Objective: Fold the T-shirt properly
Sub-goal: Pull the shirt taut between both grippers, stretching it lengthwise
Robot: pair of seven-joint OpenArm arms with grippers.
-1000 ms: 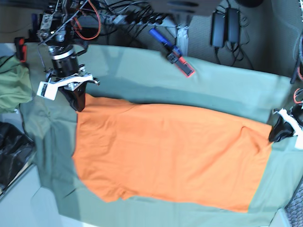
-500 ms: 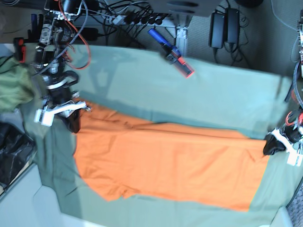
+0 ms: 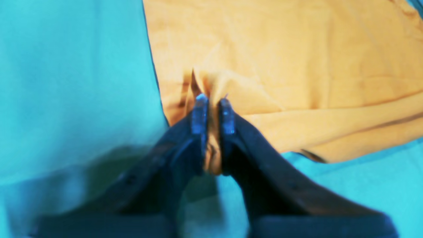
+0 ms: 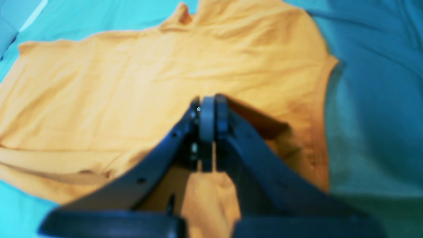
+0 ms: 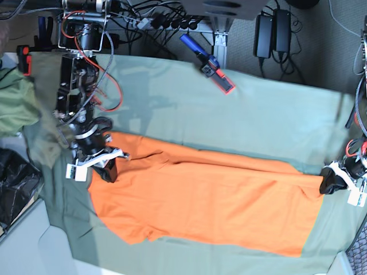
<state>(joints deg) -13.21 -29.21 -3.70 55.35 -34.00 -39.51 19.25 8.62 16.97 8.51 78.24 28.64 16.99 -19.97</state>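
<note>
So the orange T-shirt (image 5: pixel 206 200) is lying mostly flat on the sage-green cloth (image 5: pixel 269 114) covering the counter, stretched between the two arms. The right end effector (image 5: pixel 108 172) reaches down from the tall arm at the back, tilted toward the shirt's corner, and its fingers are pressed together; in its wrist view the right end effector (image 4: pixel 208 112) sits over the fabric with the shirt spreading out ahead of it and to both sides, though I can't really tell if any cloth is pinched in there. At the other end of the shirt, the left end effector (image 5: pixel 331 182) comes in low from the side, right at the shirt's edge. Its wrist view shows the left end effector (image 3: pixel 211 110) with a narrow gap and a bunched ridge of orange fabric sitting between the fingers (image 3: pixel 199 115), the rest of the shirt fanning away ahead of it. An olive-green garment (image 5: pixel 14 106) sits beside the right arm, off the cloth's edge.
</note>
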